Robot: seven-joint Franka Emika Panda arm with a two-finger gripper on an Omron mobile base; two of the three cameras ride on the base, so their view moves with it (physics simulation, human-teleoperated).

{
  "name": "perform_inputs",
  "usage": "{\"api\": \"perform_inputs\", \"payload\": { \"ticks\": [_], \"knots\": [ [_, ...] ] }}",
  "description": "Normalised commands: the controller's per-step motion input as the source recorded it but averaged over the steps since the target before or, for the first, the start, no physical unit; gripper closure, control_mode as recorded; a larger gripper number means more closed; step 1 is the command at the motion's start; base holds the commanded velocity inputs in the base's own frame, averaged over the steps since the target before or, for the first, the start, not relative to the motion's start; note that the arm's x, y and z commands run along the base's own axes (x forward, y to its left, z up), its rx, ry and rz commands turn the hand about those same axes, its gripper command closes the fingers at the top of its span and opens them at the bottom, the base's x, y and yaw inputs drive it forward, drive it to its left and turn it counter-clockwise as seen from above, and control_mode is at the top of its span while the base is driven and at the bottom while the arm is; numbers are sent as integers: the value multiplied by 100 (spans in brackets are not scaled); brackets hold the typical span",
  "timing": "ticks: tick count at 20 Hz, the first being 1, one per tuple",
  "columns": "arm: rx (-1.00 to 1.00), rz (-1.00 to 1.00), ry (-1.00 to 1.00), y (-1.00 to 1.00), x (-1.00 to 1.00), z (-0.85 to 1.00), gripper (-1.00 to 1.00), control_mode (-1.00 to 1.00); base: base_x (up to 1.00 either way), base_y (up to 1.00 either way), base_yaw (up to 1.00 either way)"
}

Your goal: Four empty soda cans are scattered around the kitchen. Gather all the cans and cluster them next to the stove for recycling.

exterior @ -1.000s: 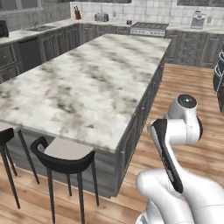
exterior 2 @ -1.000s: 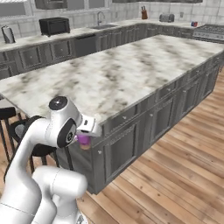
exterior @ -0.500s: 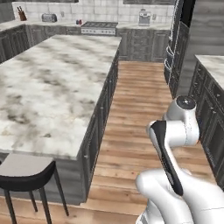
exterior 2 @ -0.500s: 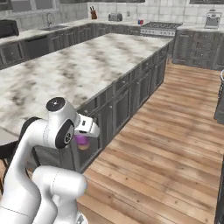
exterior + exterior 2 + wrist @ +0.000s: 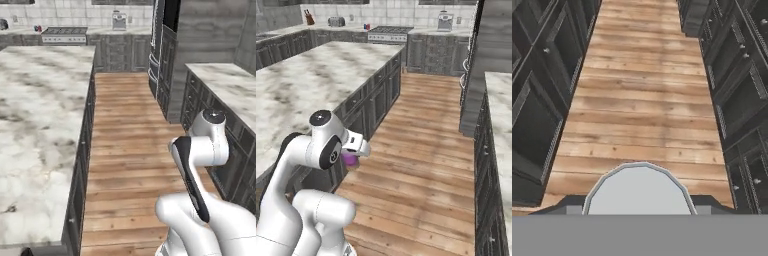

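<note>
Purple soda can sits clenched in the gripper, tucked just under the white wrist in the right base view; in the hand view its grey rimmed top bulges up between the fingers, so the claw is grasping the can, not released. Big change over the last second is the whole picture swinging: a second ago both base views looked across the marble island, now they look down the wooden floor aisle between the island and the dark cabinets on the right side. That is the base turning and driving, not the things moving; the can keeps the same spot at the wrist in each right base picture, carried along. Stove now shows to the left of the far end of the aisle against the back wall, with small red and blue cans just beside its left edge on the counter, too small to read more. Judgement: transport leg of the task, grip stable, robot now lined up with the aisle but well apart from the stove; drop-off not yet done.
</note>
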Motion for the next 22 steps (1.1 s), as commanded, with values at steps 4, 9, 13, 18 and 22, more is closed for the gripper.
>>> {"api": "perform_inputs", "payload": {
  "ticks": [4,9,13,18,22],
  "knots": [
    [0,0,0,0,0,0,100,100,100,28,-25],
    [0,0,0,0,0,0,100,100,98,35,-23],
    [0,0,0,0,0,0,100,100,88,43,-21],
    [0,0,0,0,0,0,100,100,93,38,-20],
    [0,0,0,0,0,0,100,100,99,17,-19]
  ]
}}
